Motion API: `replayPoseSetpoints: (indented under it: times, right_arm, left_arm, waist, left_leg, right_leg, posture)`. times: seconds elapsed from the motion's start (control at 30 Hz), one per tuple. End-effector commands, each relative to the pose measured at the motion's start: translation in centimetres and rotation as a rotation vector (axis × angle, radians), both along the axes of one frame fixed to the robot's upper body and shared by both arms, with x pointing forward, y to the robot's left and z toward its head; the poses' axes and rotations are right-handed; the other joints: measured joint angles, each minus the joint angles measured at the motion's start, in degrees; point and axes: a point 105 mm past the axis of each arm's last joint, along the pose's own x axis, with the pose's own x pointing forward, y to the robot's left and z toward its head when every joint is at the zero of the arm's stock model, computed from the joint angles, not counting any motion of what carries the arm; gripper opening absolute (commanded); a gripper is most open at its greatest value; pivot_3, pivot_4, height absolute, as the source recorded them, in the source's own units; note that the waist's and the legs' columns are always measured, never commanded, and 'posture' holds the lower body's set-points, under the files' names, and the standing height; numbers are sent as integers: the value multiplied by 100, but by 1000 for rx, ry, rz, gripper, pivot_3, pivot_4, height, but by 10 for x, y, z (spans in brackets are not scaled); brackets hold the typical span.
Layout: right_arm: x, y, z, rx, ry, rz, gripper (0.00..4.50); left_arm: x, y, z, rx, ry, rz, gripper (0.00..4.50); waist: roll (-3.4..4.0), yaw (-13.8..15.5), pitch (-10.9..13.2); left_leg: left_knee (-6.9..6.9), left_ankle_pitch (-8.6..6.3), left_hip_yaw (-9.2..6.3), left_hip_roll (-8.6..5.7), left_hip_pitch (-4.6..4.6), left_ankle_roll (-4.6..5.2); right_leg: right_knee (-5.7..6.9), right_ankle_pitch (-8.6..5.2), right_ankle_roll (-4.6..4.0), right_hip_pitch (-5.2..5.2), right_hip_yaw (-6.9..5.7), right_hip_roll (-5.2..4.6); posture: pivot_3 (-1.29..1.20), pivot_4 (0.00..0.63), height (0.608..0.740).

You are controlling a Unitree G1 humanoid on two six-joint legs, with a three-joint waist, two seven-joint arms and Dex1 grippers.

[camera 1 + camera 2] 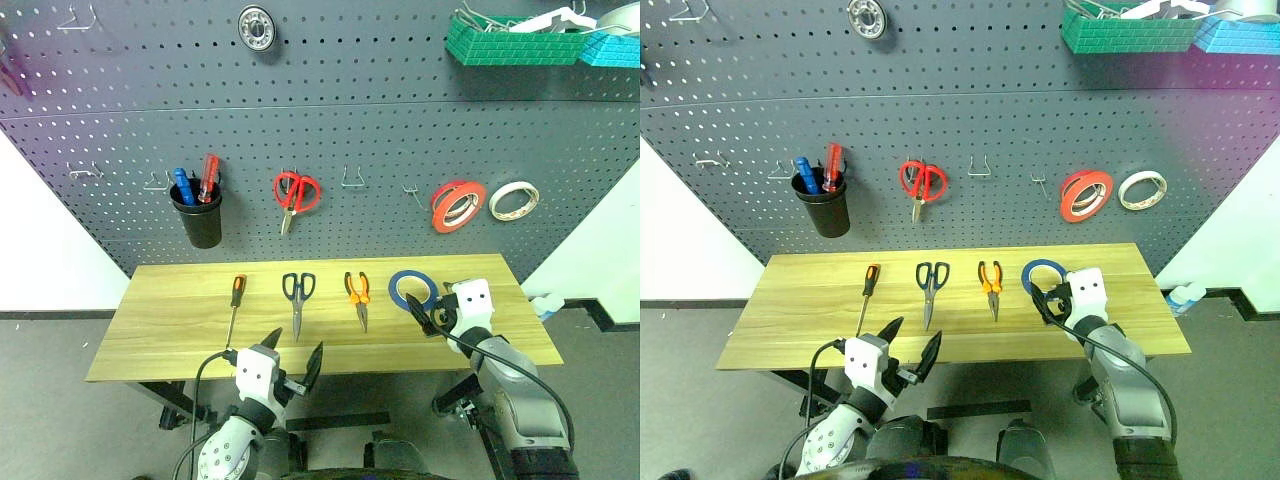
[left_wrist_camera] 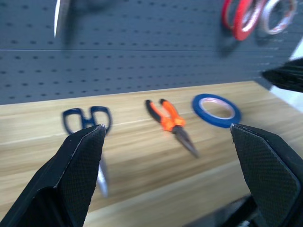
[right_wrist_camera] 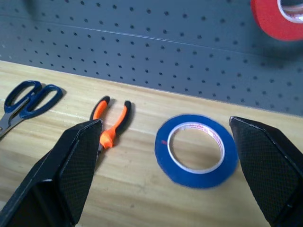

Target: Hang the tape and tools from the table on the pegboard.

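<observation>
Blue tape point(image 1: 412, 289) beside pliers point(image 1: 357, 294)

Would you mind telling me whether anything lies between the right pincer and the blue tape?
Nothing visible does: the open right pincer faces the blue tape across bare table; the pliers lie off to one side.

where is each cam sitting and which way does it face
Left eye: on the head, looking forward and down at the table and pegboard; both arms show.
Right eye: the same scene, from beside it.
Left wrist: looks between open fingers at scissors, pliers, blue tape.
Right wrist: looks between open fingers down at the blue tape.
Both wrist views share the scissors, pliers and blue tape.
</observation>
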Motion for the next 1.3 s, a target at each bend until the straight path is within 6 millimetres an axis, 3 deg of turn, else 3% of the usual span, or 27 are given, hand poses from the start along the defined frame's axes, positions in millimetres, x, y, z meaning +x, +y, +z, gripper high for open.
replayPoseSetpoints:
  times: [0.03, 0.07, 0.1, 0.13, 0.17, 0.2, 0.27, 0.33, 0.47, 0.7, 1.07, 1.3]
  right_arm:
    - [14, 0, 12, -37, -58, 37, 4500]
    - [18, 0, 13, -39, -60, 37, 4500]
    - [22, 0, 13, -29, -60, 32, 4500]
    - [24, 0, 14, -27, -62, 36, 4500]
    - [26, 1, 14, -32, -64, 46, 4500]
    - [27, 2, 15, -34, -68, 53, 4500]
    - [28, 2, 15, -33, -71, 58, 4500]
    - [29, 0, 14, -40, -72, 55, 4500]
    - [29, 0, 14, -34, -75, 54, 4500]
    - [29, 4, 15, -31, -86, 65, 4500]
    - [27, 4, 13, -16, -90, 51, 4500]
    - [28, 2, 13, -33, -95, 55, 4500]
  left_arm:
    - [-10, -29, 16, -25, -42, -84, 4437]
    - [18, 18, 13, 22, -16, -92, 4437]
    - [44, 62, 22, 40, -3, -97, 4437]
    - [63, 93, 40, 52, -15, -120, 4437]
    - [72, 112, 55, 54, -25, -138, 4437]
    - [74, 118, 57, 48, -1, -157, 4437]
    - [74, 123, 60, 61, 31, -193, 4437]
    - [71, 125, 63, 37, 49, -218, 4437]
    - [66, 127, 70, 13, 42, -235, 4437]
    - [47, 123, 70, -71, 70, -309, 4437]
    - [8, 130, 53, -62, 82, -342, 4437]
    - [-16, 147, 28, 73, 100, -376, 4437]
  waist:
    - [7, 2, 3]
    - [7, 2, 3]
    - [0, 50, 17]
    - [5, 36, 25]
    - [7, 31, 28]
    - [8, 11, 31]
    - [37, -31, 14]
    - [68, -106, -6]
    - [-16, -166, 19]
    - [-18, -151, 31]
    - [-16, -149, 33]
    - [-8, -151, 43]
  left_leg:
    - [6, -3, 0, 0, -3, 1]
    - [10, -5, 0, 0, -4, 2]
    - [11, -6, 1, -1, -3, 3]
    - [13, -4, -4, 2, 2, 0]
    - [30, 9, -21, 23, -5, -23]
    - [31, 14, -40, 35, -5, -32]
    - [29, 34, -47, 73, -1, -48]
    - [20, 15, -11, 37, 15, -25]
    - [17, 21, 12, 2, 8, -38]
    - [13, -6, 4, 8, 71, -40]
    - [-4, -5, 7, 8, 67, -43]
    - [-14, -6, 9, 7, 64, -42]
  right_leg:
    - [2, 0, 0, 0, 0, 0]
    - [4, 0, 0, 0, 0, -2]
    - [8, 0, 0, 0, 1, -3]
    - [38, -3, -2, -4, -4, -1]
    - [79, -17, -26, -22, -26, 10]
    - [88, -21, -45, -25, -31, 31]
    - [83, -17, -61, -18, -30, 76]
    - [71, 0, -18, -3, 6, 60]
    - [86, -22, 33, 4, 31, 26]
    - [90, -30, 7, 32, 27, 12]
    - [82, -29, -7, 17, 41, -4]
    - [66, -32, -13, 13, 43, -9]
  posture:
    - [-57, 0, 740]
    - [-56, 0, 740]
    - [-55, 0, 740]
    - [-56, 0, 740]
    - [-53, 0, 740]
    - [-53, 0, 740]
    - [-51, 0, 740]
    - [-49, 0, 740]
    - [-44, 0, 740]
    - [-43, 0, 740]
    - [-47, 0, 740]
    - [-42, 0, 740]
